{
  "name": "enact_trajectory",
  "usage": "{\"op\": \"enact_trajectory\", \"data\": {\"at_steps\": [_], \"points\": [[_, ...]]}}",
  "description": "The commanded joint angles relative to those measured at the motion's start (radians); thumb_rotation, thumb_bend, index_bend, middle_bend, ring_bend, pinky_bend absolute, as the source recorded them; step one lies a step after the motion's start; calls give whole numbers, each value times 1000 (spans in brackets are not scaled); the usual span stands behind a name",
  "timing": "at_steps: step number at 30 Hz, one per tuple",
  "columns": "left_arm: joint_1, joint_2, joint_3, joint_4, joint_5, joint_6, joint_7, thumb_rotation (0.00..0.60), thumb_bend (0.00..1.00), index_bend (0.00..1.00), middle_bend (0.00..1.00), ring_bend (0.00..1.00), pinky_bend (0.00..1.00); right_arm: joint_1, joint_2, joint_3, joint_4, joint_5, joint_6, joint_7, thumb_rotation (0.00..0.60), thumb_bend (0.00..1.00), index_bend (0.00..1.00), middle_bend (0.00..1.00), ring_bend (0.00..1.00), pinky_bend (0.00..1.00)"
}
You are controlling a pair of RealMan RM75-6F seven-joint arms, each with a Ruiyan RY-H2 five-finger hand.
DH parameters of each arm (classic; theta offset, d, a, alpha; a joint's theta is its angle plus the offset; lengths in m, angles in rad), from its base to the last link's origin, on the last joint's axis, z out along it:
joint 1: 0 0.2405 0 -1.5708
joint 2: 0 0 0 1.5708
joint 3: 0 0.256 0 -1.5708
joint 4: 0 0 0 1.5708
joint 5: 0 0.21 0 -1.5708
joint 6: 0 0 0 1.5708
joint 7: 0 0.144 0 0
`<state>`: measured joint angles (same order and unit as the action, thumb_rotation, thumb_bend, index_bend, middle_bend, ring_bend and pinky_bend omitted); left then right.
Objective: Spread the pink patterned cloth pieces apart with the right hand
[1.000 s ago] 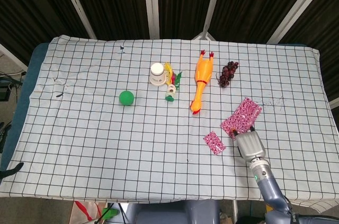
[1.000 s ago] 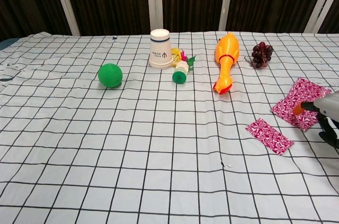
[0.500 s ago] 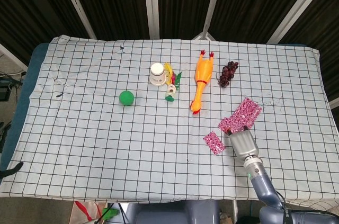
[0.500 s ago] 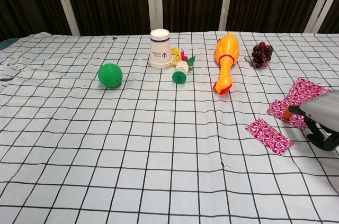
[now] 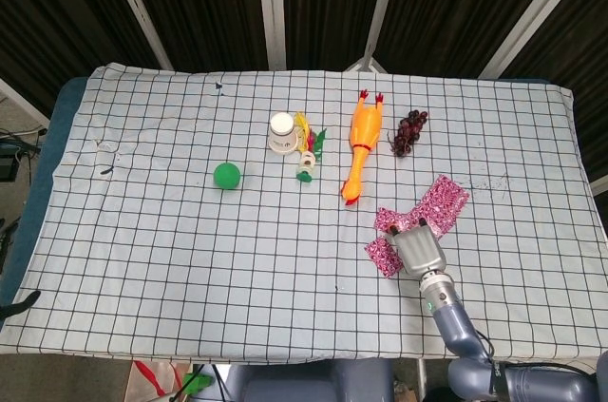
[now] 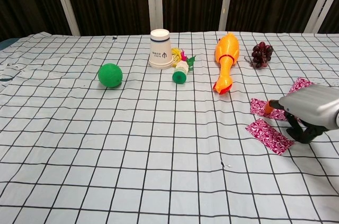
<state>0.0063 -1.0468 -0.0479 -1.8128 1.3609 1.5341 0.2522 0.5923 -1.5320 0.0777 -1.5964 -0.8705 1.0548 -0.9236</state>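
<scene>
The upturned white paper cup (image 6: 161, 48) carries small dark print on its side, with an arrow-like mark beside it in the chest view; the characters are too small to read. No other lettering shows.

1. Green ball (image 5: 226, 176) sits alone, left of centre on the checked tablecloth (image 5: 142, 231).
2. Upside-down white paper cup (image 5: 282, 131), small feathered toy (image 5: 308, 157) right beside it.
3. Orange rubber chicken (image 5: 357, 145), dark grape bunch (image 5: 408, 132) nearby.

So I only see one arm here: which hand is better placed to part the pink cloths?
Right. The right hand already rests on the larger cloth, beside the small piece. Only a fingertip of the left hand shows, at the left edge of the head view.
</scene>
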Motion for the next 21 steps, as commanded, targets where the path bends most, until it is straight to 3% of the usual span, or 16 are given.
{"op": "enact_trajectory", "data": {"at_steps": [1,21], "points": [[-1,1,0,0,0,-2,0,600,205,109,21,53,62,17,-19,4,15,24,-12,-15,600,560,211,611,546,226],[-1,4,0,2,-2,-4,-9,600,204,109,21,53,62,102,-88,40,49,108,-26,-56,600,559,211,611,546,226]]}}
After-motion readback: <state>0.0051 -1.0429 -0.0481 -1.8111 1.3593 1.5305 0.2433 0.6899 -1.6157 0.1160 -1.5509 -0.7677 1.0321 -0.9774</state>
